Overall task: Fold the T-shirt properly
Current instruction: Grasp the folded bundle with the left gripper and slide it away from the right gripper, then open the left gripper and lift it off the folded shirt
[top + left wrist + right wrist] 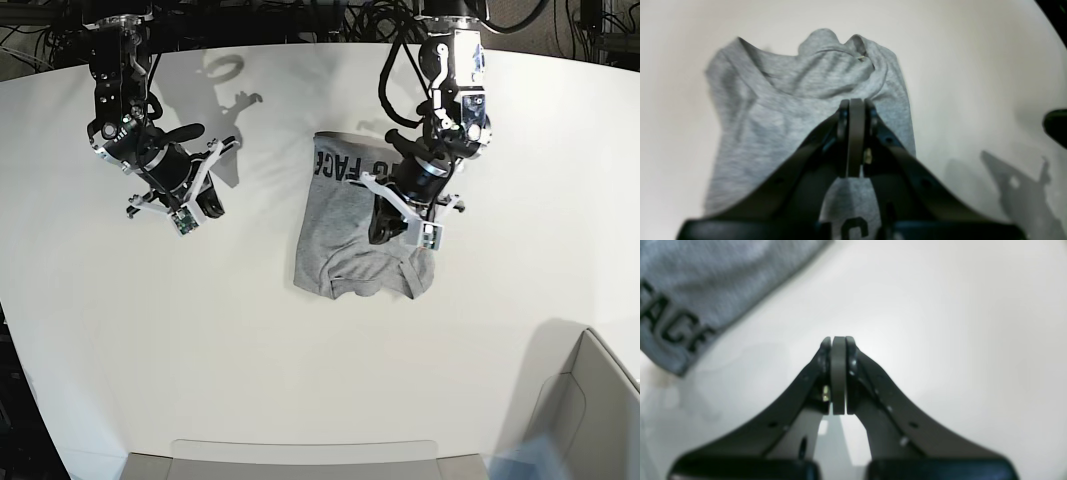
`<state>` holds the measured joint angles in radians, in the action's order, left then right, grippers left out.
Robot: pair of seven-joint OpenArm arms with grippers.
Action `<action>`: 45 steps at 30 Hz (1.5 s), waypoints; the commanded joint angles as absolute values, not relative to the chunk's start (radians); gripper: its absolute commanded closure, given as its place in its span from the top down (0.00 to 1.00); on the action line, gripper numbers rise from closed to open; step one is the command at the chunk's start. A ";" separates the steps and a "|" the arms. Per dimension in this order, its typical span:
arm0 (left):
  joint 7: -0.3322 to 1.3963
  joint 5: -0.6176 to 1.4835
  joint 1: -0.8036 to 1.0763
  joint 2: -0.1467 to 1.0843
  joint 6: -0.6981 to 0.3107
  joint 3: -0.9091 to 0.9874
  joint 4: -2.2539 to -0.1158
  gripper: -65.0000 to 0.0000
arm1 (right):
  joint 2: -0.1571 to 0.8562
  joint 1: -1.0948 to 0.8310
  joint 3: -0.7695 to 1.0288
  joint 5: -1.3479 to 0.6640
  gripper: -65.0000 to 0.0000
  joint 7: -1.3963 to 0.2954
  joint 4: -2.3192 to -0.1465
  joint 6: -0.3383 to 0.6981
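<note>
The heather-grey T-shirt (345, 235) lies folded into a narrow block at the table's middle, collar end toward the front and black lettering (345, 168) at its far end. In the left wrist view the T-shirt (780, 110) shows its collar and bunched folds. My left gripper (856, 104) is shut with no cloth visible between its pads, over the shirt's right side (384, 226). My right gripper (838, 340) is shut and empty over bare white table, left of the shirt (207, 204). The shirt's lettered corner (676, 326) shows at the upper left of the right wrist view.
The white table (200, 340) ends at a grey tray edge (300, 460) at the front. A grey bin (590, 400) stands at the front right. Cables and arm bases line the back edge. A dark object (1057, 128) shows at the right of the left wrist view.
</note>
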<state>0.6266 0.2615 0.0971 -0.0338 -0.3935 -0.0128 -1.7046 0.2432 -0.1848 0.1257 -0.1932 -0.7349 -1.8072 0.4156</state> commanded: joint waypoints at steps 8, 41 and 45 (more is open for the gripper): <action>0.527 0.266 0.035 -0.031 -0.395 0.008 -1.362 0.00 | 0.249 -0.239 0.143 -0.205 0.00 -0.716 -1.827 0.418; 0.535 0.269 0.110 0.384 -0.403 0.209 -1.768 0.00 | 0.242 -0.246 0.145 -0.205 0.00 -0.714 -2.045 0.418; 0.539 0.272 0.203 0.314 -0.401 0.285 -1.936 0.00 | 0.246 -0.305 0.177 -0.205 0.00 -0.708 -2.064 0.418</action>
